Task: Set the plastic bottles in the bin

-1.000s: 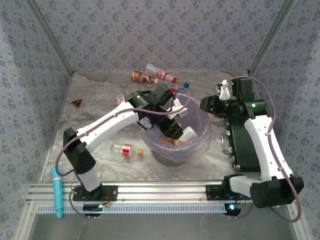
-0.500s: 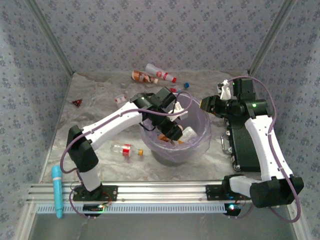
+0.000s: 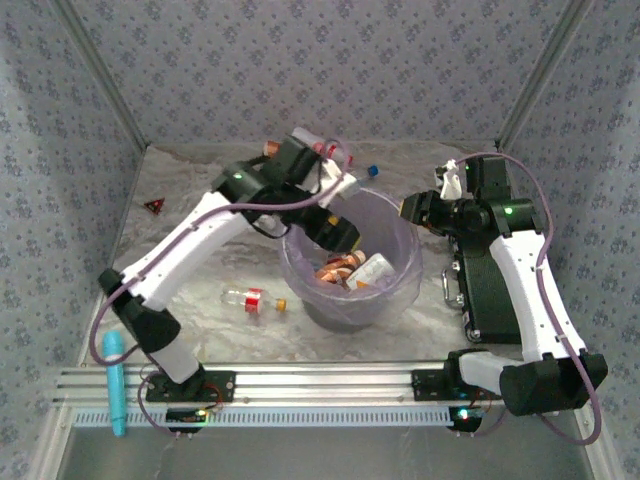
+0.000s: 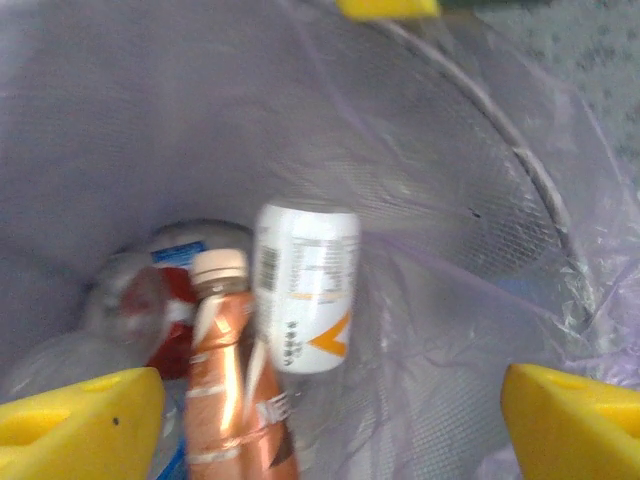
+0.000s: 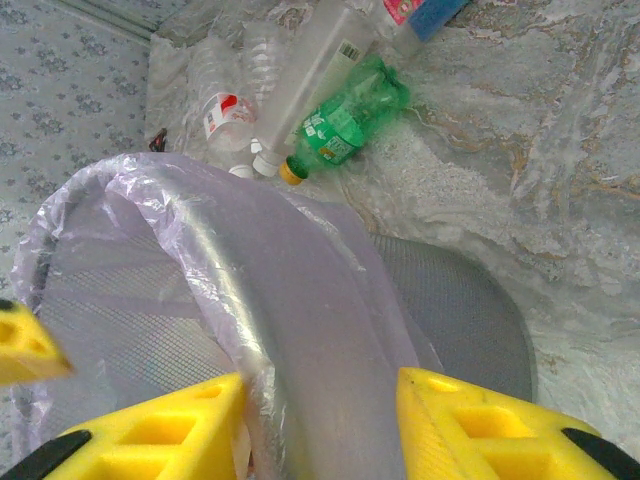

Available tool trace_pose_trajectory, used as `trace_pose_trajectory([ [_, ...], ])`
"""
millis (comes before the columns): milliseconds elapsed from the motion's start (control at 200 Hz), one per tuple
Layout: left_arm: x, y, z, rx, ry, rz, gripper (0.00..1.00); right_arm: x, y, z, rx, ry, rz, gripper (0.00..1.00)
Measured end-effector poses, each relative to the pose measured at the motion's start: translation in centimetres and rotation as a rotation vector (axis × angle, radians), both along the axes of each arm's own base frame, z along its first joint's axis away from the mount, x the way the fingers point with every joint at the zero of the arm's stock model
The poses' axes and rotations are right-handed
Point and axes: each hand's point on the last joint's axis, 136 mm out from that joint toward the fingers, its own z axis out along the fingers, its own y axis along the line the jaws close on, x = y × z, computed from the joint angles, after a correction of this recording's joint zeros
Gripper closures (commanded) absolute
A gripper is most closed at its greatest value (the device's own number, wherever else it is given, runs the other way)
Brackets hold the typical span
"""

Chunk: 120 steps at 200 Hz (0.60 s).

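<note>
Left wrist view looks down into the bin. A white bottle with an orange mark on its label lies against a copper-brown bottle with a pale cap, and a red-labelled bottle sits behind them on the left. The left fingers frame that view at its bottom corners, spread wide with nothing between them.

From the top external view those contents read as an orange-and-white cluster, but the pose is plain. The left arm rises from its base at the near edge of the counter and stretches diagonally toward the far side. It bends back at the wrist, so the left fingers hang over the open middle of the bin, which stands near the counter's middle.

The right wrist view shows the right fingers on either side of the bin's lined rim, closed onto it, with lavender lining filling the gap. Past the rim a green bottle, a long clear bottle and a crushed bottle lie together toward the far edge.

From above, the left arm crosses most of that group. The right arm runs along the right edge over a black case, folding inward to put the right fingers at the bin's far right rim. A lone bottle lies on its side left of the bin. A red triangle sits by the left edge and a light blue stick at the near left corner.
</note>
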Motion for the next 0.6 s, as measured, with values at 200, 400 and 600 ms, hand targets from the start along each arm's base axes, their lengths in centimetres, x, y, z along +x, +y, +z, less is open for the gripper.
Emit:
trace_pose_trajectory([
  [200, 3.3, 8.8, 3.6, -0.051, -0.063, 0.325, 0.0, 0.1, 0.0, -0.1, -0.001, 0.004, 0.001, 0.57],
  [400, 4.0, 16.6, 1.1, -0.047, 0.015, 0.688, 0.0, 0.5, 0.1, -0.4, -0.003, 0.007, 0.004, 0.57],
  [600, 3.0, 21.2, -8.4, 0.098, 0.229, 1.027, 0.0, 0.8, 0.1, -0.9, -0.011, 0.017, 0.013, 0.56],
])
